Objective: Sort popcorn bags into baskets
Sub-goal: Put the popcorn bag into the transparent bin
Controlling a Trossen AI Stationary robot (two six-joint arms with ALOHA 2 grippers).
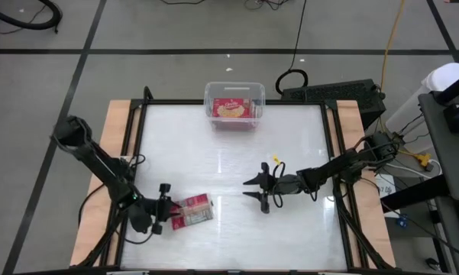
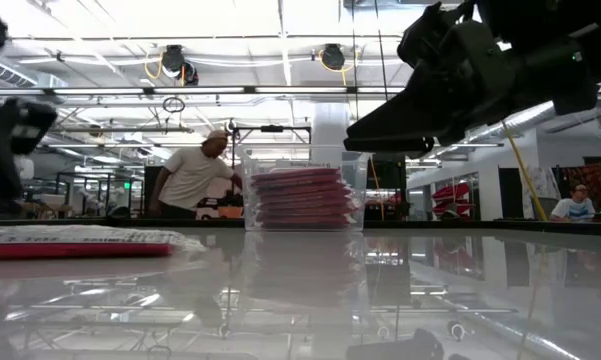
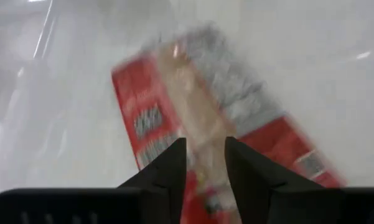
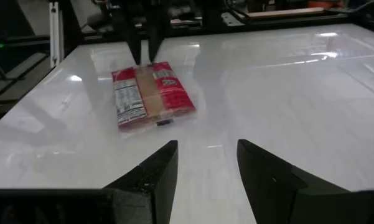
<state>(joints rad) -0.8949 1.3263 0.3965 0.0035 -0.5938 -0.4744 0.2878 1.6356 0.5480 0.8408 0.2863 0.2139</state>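
The bench had a glossy white top framed by a dark rim, with bare wooden strips along its left and right sides. Beyond its far edge a black coiled cable and a flat dark box lay on the grey floor, which was crossed by dark lines. In the room behind, a person in a light shirt and cap bent forward, and another person sat at far right under ceiling lights.
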